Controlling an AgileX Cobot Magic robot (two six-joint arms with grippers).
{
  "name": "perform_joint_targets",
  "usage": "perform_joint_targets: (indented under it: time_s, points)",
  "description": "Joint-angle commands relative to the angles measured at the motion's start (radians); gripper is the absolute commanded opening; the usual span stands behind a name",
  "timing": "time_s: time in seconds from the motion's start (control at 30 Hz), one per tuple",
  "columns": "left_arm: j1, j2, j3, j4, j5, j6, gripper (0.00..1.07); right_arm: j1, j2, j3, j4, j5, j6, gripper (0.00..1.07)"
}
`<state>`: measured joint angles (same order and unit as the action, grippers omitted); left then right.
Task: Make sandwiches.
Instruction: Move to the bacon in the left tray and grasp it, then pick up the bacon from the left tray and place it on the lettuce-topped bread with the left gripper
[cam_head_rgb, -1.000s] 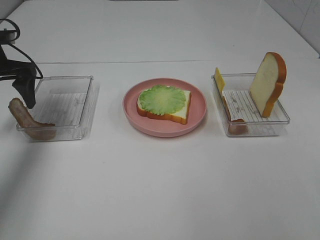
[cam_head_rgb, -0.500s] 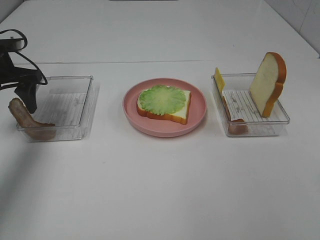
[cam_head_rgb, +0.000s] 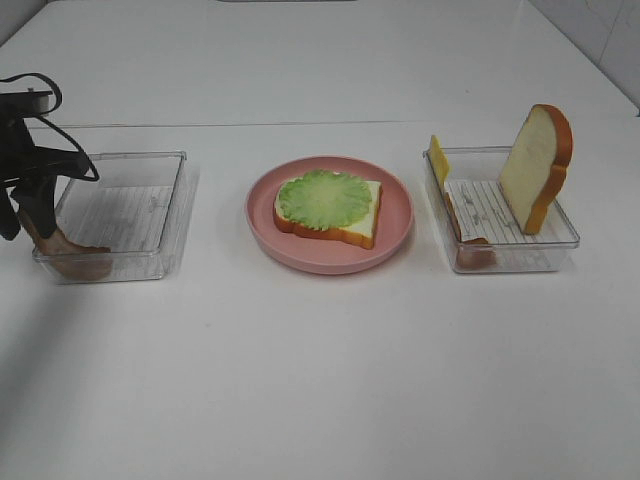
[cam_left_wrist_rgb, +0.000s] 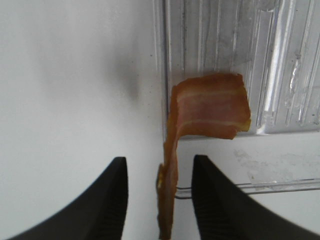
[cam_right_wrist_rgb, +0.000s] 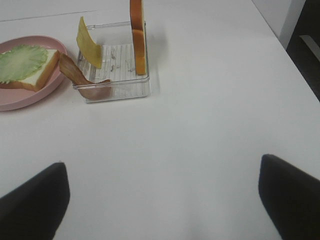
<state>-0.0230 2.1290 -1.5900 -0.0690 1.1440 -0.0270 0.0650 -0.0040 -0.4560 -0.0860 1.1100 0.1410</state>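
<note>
The white counter (cam_head_rgb: 320, 380) carries three holders in a row.

1. Centre: a pink plate (cam_head_rgb: 398, 218) holds the flat bread slice (cam_head_rgb: 370, 208), with the round lettuce (cam_head_rgb: 324, 198) lying on top of it.
2. Left: a clear left tray (cam_head_rgb: 130, 205). The left bacon strip (cam_head_rgb: 70, 255) hangs over the tray's outer edge, with one end inside the tray and the other end rising outside the wall. In the left wrist view this strip (cam_left_wrist_rgb: 210, 112) stands on edge between the two dark fingers.
3. Right: a clear right tray (cam_head_rgb: 555, 245) holds the yellow cheese square (cam_head_rgb: 438, 158), which leans on the wall nearest the plate. It also holds the upright bread slice (cam_head_rgb: 530, 165) and the right bacon strip (cam_head_rgb: 472, 250) at the near corner.

Left end effector (cam_head_rgb: 28, 215): closing. The jaws straddle the left bacon strip, and a gap shows on each side.

Right end effector (cam_right_wrist_rgb: 161, 162): released. The jaws are spread wide over bare counter, well apart from the right tray (cam_right_wrist_rgb: 125, 90), and nothing lies between them.
</note>
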Motion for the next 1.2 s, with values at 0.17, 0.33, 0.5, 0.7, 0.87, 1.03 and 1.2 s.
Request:
perform_joint_targets:
  time_s: [0.17, 0.33, 0.5, 0.7, 0.87, 1.03, 1.2]
  points:
    - [-0.002, 0.002, 0.004, 0.015, -0.007, -0.001, 0.14, -0.001, -0.031, 0.000, -0.008, -0.008, -0.001, 0.96]
    - [-0.002, 0.002, 0.004, 0.011, -0.004, -0.003, 0.14, -0.001, -0.031, 0.000, -0.008, -0.008, -0.001, 0.96]
    - [-0.002, 0.002, 0.004, 0.008, -0.018, 0.000, 0.13, -0.001, -0.031, 0.000, -0.008, -0.008, -0.001, 0.96]
    - [-0.005, -0.004, -0.007, -0.001, -0.021, 0.041, 0.00, -0.001, -0.031, 0.000, -0.008, -0.008, -0.001, 0.96]
    - [-0.021, -0.048, -0.008, -0.010, -0.019, 0.067, 0.00, -0.001, -0.031, 0.000, -0.008, -0.008, -0.001, 0.96]
    - [-0.047, -0.136, -0.012, -0.027, -0.032, 0.070, 0.00, -0.001, -0.031, 0.000, -0.008, -0.008, -0.001, 0.96]
    - [-0.088, -0.199, -0.077, -0.040, -0.014, 0.071, 0.00, -0.001, -0.031, 0.000, -0.008, -0.008, -0.001, 0.96]
